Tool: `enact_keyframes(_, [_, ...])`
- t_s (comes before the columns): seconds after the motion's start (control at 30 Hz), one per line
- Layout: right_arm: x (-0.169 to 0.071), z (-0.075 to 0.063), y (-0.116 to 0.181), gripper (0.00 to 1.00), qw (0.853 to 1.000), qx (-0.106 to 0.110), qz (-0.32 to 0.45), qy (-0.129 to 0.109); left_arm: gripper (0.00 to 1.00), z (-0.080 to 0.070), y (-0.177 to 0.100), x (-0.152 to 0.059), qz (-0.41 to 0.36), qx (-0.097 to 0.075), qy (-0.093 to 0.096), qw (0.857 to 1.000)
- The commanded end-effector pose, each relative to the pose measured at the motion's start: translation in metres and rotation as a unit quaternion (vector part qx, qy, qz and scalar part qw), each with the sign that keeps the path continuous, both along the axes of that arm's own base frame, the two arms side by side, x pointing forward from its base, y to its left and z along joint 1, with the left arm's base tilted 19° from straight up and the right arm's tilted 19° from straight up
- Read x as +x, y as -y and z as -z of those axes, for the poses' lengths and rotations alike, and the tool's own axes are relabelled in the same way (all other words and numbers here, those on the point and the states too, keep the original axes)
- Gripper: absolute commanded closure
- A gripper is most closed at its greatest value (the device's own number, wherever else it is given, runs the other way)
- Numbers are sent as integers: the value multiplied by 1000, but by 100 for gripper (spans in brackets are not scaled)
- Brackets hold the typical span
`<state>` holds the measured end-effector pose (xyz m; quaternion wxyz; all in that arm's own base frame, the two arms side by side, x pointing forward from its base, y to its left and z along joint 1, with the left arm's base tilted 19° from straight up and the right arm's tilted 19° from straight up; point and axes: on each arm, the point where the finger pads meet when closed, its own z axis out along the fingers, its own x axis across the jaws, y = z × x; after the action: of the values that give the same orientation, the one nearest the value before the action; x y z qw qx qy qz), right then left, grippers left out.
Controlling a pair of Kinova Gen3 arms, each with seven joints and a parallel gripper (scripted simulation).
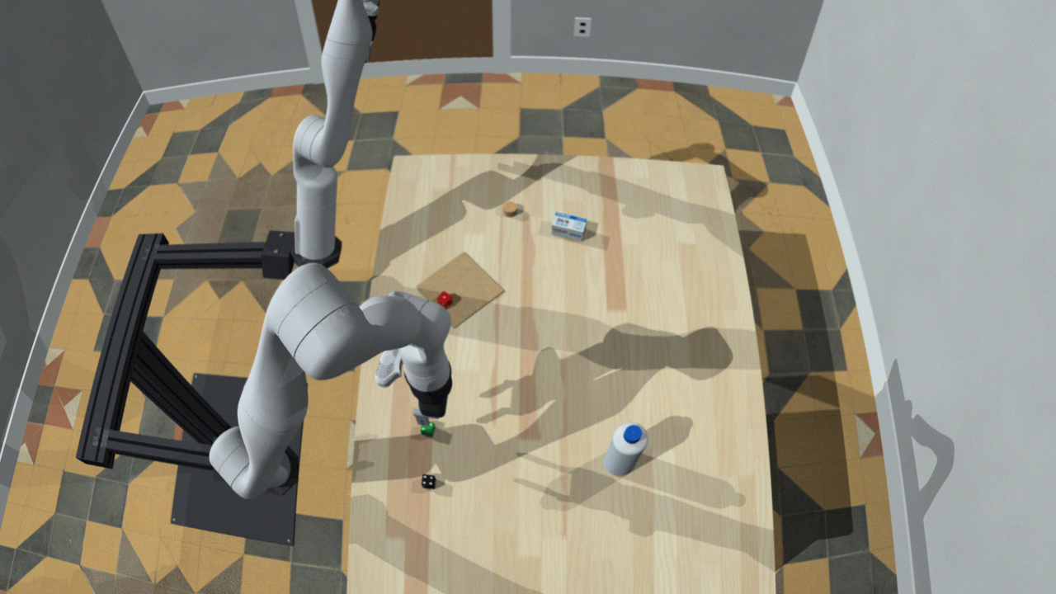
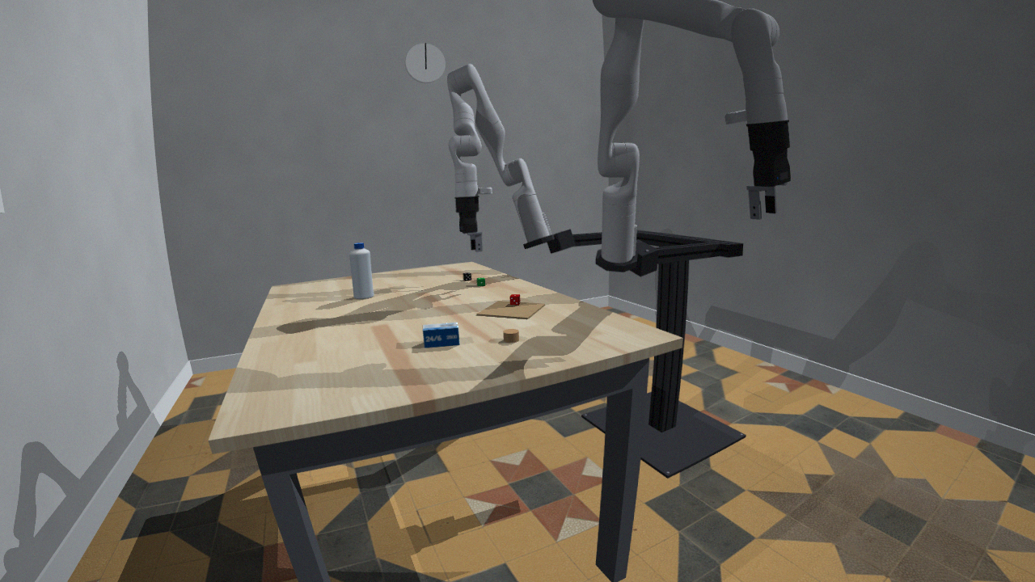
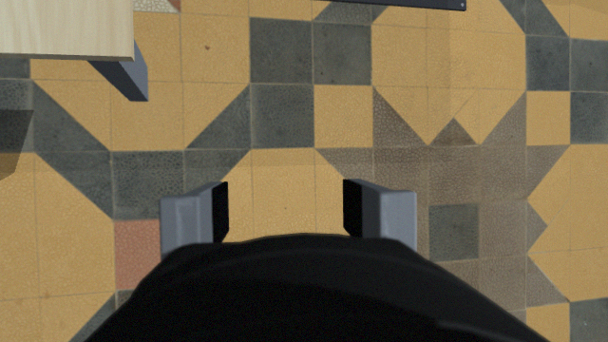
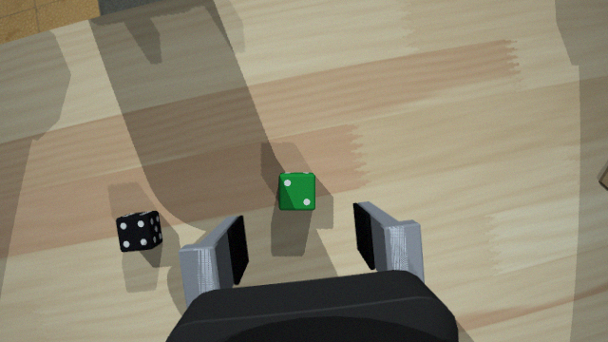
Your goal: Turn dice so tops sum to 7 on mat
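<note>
The green die [image 1: 427, 429] [image 2: 480, 282] [image 4: 297, 192] lies flat on the table, two on top. The black die [image 1: 428, 481] [image 2: 466, 276] [image 4: 136, 234] lies flat on the table, four on top. The red die [image 1: 444, 299] [image 2: 514, 298] sits on the brown mat [image 1: 471, 279] [image 2: 499, 311]; its top seems to show one pip, though small. My right gripper [image 2: 475, 244] [image 4: 300, 233] is open and empty, pointing down above the table near the green die. My left gripper [image 2: 762, 204] [image 3: 286, 204] is open and empty, beyond the table over the floor.
A white bottle [image 1: 624, 450] [image 2: 361, 273] with a blue cap stands on the table, well away from the dice. A blue and white box [image 1: 568, 226] [image 2: 441, 335] and a small round wooden piece [image 1: 510, 209] [image 2: 510, 335] lie beyond the mat, on the side away from the green die.
</note>
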<state>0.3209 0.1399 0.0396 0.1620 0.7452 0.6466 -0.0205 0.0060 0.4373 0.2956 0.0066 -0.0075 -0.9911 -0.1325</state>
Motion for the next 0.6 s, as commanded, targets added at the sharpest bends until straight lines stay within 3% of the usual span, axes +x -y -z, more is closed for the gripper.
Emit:
enact_keyframes(0.0, [-1, 0, -1, 0, 1000, 2, 7, 2, 0, -1, 0, 0, 0, 1, 0, 1000])
enact_keyframes(0.33, [-7, 7, -2, 0, 997, 15, 78, 15, 0, -1, 0, 0, 0, 1, 0, 1000])
enact_keyframes(0.57, [-14, 17, -3, 0, 979, 35, 195, 39, 0, -1, 0, 0, 0, 1, 0, 1000])
